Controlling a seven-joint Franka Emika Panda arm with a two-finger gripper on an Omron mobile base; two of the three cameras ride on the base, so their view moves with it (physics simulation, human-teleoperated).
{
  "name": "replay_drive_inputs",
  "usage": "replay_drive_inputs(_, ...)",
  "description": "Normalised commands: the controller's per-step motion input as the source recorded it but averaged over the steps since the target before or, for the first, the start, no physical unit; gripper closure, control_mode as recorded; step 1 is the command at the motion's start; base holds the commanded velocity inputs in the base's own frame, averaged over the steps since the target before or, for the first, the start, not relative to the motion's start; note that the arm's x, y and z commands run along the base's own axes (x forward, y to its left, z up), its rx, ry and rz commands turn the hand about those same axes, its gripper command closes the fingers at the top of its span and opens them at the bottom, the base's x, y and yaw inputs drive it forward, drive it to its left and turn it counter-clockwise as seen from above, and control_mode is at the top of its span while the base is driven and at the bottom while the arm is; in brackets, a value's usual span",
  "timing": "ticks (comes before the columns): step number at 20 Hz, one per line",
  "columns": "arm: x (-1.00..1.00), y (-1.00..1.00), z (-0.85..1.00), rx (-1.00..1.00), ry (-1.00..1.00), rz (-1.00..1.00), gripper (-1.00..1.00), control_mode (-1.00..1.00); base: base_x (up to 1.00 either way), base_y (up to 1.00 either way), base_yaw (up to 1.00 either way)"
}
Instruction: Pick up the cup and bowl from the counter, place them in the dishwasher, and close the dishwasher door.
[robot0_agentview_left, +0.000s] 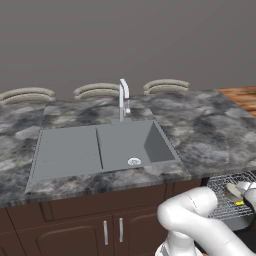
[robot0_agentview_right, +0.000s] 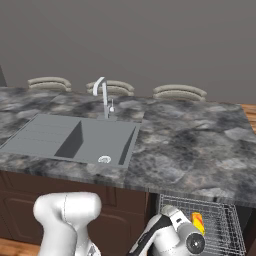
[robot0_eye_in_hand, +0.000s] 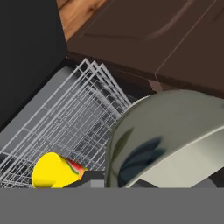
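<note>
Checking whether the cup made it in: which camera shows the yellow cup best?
The hand view: the yellow cup lies on the wire dishwasher rack, beside the held bowl. The right base view shows a yellow-orange sliver behind the arm; the left base view shows just a yellow speck.

Yellow cup (robot0_eye_in_hand: 53, 170), grey-green bowl (robot0_eye_in_hand: 170, 131), grey wire rack (robot0_eye_in_hand: 74, 118), marbled counter (robot0_agentview_left: 200, 125).

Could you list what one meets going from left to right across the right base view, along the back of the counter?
Left chair back → faucet → middle chair back → right chair back.
</note>
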Motion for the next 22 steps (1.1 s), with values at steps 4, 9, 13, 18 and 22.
replay_drive_inputs(4, 0.26, -0.11, -0.35, 0.00, 0.00, 0.00, 1.00, -1.00, 0.00, 0.00, 0.00)
replay_drive_inputs(9, 0.24, -0.15, -0.47, 0.00, 0.00, 0.00, 1.00, -1.00, 0.00, 0.00, 0.00)
replay_drive_inputs(13, 0.30, -0.17, -0.35, 0.00, 0.00, 0.00, 1.00, -1.00, 0.00, 0.00, 0.00)
replay_drive_inputs(18, 0.32, -0.17, -0.38, 0.00, 0.00, 0.00, 1.00, -1.00, 0.00, 0.00, 0.00)
replay_drive_inputs(22, 0.31, -0.16, -0.44, 0.00, 0.00, 0.00, 1.00, -1.00, 0.00, 0.00, 0.00)
